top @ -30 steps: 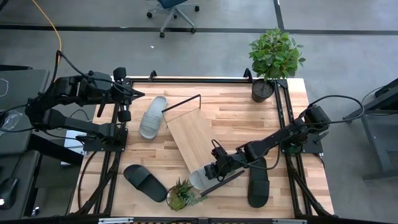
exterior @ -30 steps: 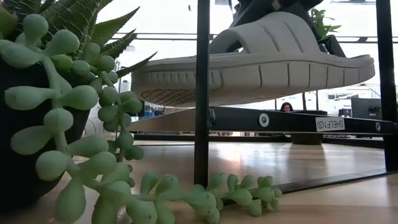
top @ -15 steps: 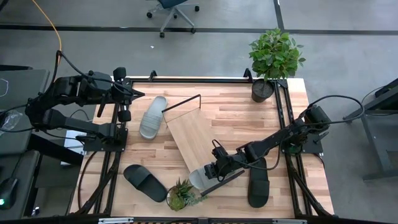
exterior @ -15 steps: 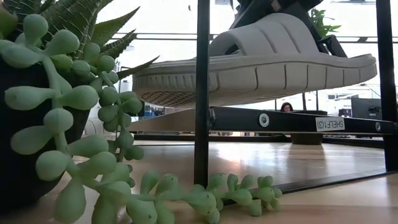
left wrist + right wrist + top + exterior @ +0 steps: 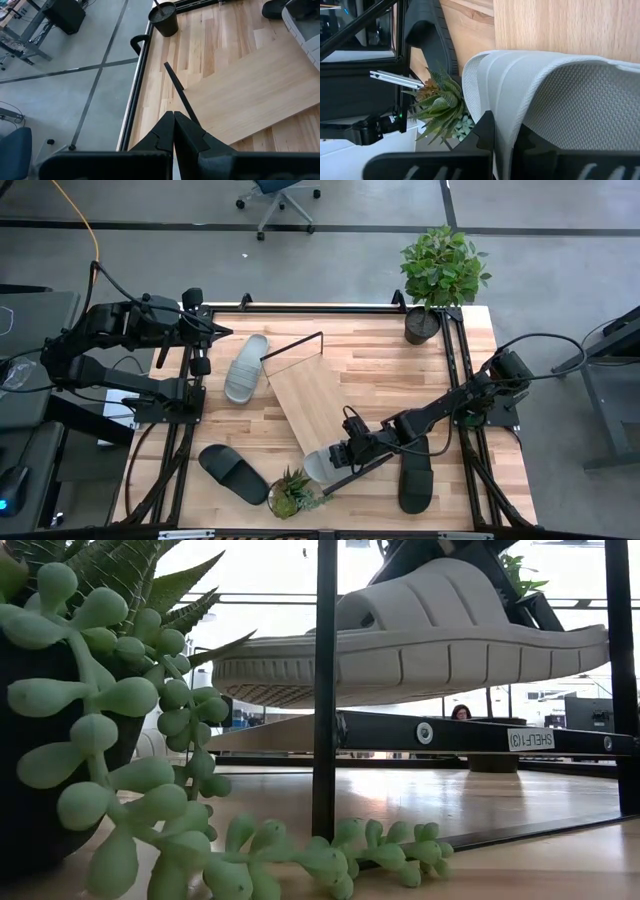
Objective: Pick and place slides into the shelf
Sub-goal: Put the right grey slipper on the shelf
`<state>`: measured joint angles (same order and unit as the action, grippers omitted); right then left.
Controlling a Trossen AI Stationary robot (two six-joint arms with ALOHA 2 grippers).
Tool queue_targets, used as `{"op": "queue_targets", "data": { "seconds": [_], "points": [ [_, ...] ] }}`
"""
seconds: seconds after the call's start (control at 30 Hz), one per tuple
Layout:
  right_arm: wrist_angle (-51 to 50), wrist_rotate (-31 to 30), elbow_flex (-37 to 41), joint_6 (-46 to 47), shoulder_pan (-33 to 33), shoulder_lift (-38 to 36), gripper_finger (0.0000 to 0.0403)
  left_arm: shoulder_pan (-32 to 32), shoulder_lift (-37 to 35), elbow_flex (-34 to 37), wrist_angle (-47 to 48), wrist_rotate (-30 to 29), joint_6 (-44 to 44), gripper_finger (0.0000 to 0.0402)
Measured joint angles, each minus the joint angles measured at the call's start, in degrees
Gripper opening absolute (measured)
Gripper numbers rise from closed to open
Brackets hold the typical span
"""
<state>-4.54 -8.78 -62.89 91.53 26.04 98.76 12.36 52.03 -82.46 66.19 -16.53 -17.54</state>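
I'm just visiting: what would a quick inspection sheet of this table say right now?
Surface: wooden table.
Job's things: shelf lies askew; grey slide is held above its near end; second grey slide beside it; black slides on the table.
Clutter: leafy potted plant, small succulent.
Pincers: right pincer shut on the strap; left pincer shut, empty, parked at the table's edge.
Cables: yellow cable on floor.
Surroundings: office chair.

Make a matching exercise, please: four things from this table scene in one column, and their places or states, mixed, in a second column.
Things:
1. light grey slide
2. second grey slide
3. black slide
4. left gripper

States:
a. shut, holding nothing
b. lies beside the left arm's base
c. held by the right gripper over the shelf
d. lies beside the succulent

Pairs: 1-c, 2-b, 3-d, 4-a
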Motion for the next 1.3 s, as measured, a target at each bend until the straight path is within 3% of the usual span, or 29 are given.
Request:
{"op": "queue_targets", "data": {
  "seconds": [1.3],
  "points": [
    [0.2, 1.3, 0.0, -3.1, -0.5, 0.0, 0.0011, 0.0, 0.0, 0.0, 0.0, 0.0, 0.0, 0.0001]
  ]
}}
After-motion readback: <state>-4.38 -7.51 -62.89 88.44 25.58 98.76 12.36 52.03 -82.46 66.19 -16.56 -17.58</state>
